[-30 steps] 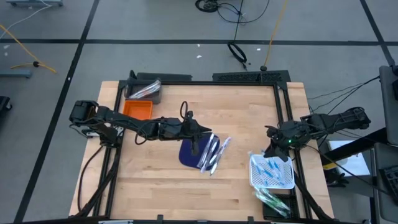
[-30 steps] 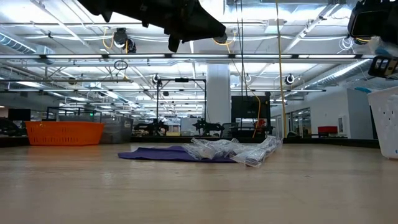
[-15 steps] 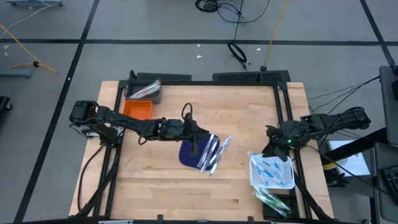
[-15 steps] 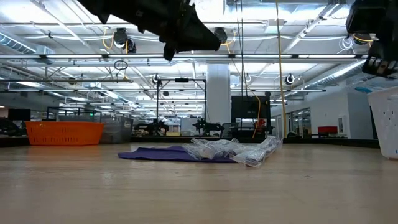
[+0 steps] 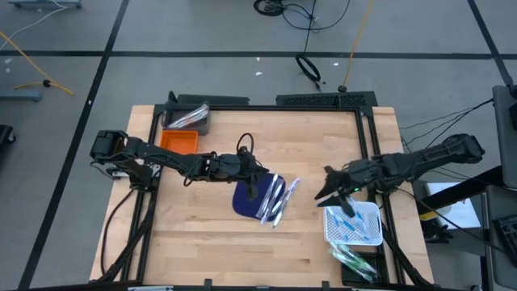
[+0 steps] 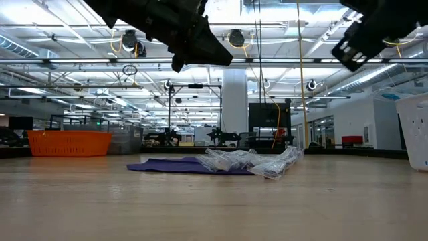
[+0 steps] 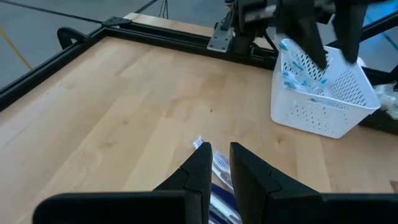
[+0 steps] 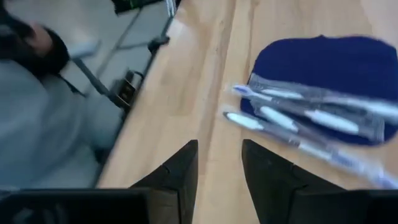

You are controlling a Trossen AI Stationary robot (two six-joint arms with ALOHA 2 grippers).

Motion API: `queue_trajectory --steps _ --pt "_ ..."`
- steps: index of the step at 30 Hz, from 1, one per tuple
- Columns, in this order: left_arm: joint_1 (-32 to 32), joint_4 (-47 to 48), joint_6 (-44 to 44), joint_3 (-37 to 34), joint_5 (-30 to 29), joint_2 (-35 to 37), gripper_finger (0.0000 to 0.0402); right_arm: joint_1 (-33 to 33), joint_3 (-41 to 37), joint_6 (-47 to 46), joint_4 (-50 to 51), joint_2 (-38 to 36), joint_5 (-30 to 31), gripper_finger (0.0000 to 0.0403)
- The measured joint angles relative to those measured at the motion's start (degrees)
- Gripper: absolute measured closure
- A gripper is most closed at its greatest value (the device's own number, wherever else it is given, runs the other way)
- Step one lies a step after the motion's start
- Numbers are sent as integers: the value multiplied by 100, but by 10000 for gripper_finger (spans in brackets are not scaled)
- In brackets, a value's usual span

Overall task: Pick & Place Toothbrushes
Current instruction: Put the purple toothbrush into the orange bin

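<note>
Dark blue mat (image 5: 246,199), orange bin (image 5: 178,142), white perforated basket (image 5: 353,224), pale wooden table (image 5: 210,242).

I see a wooden table (image 5: 210,234). Directly on it lie a dark blue mat (image 5: 245,199) near the middle, an orange tray (image 5: 178,142), a grey bin (image 5: 187,118) and a white basket (image 5: 353,224).

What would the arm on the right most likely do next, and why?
Probably keep reaching toward the wrapped toothbrushes on the blue mat. Its tool is open and empty beside the white basket, which already holds some, and it points at the pile.
</note>
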State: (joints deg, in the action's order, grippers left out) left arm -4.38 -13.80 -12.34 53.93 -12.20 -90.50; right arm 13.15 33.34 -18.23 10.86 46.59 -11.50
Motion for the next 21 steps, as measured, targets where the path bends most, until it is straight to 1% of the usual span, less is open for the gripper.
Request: queue_trajectory --steps 5,11,15,21 --pt "15 52 61 0 -93 2 346 -126 0 789 -909 1218 290 298" --pt "61 209 53 0 -194 0 346 -427 -2 1456 -1320 2330 366 307" --pt "61 280 22 0 -194 2 346 -573 -2 1845 -1603 2802 635 306" --pt "61 374 29 0 -191 0 346 -720 -2 2402 -1724 3150 1049 297"
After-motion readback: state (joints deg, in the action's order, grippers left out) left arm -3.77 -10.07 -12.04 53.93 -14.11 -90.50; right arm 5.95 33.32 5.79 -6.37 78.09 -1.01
